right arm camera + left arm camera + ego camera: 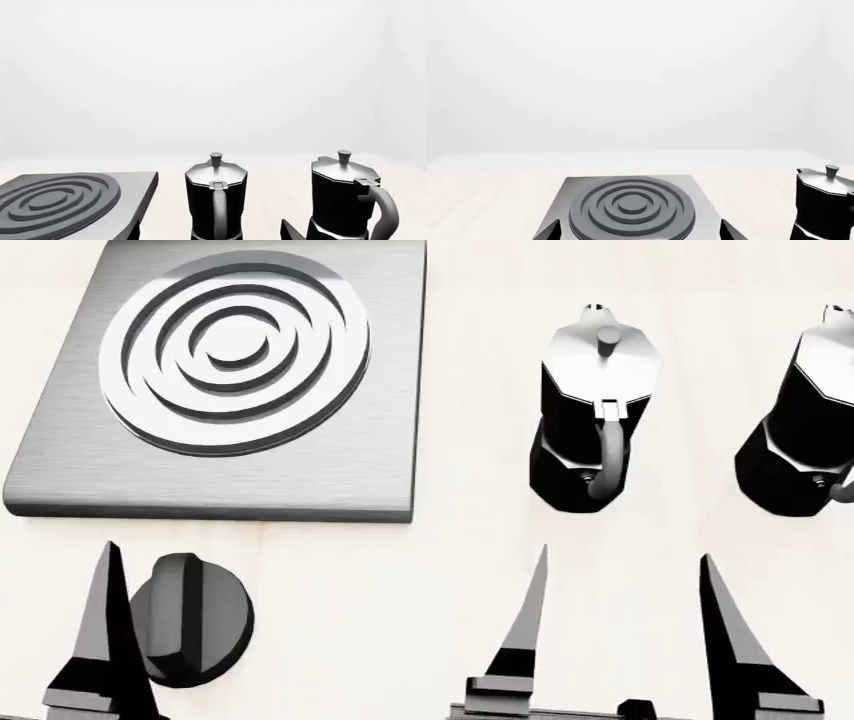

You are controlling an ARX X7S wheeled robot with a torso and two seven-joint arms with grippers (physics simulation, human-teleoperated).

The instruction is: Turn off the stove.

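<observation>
On the left of the bench [467, 540] sits the stove [220, 480], with its knob [194, 618] just in front. Our left hand [314, 625] is spread apart around the knob, not touching. It could slip or turn the wrong way. Two coffee pots [594, 420] stand right, not blocking. Our right hand [623, 630] waits, spread apart.

No text, label, brand, number or sign can be read on anything here.
</observation>
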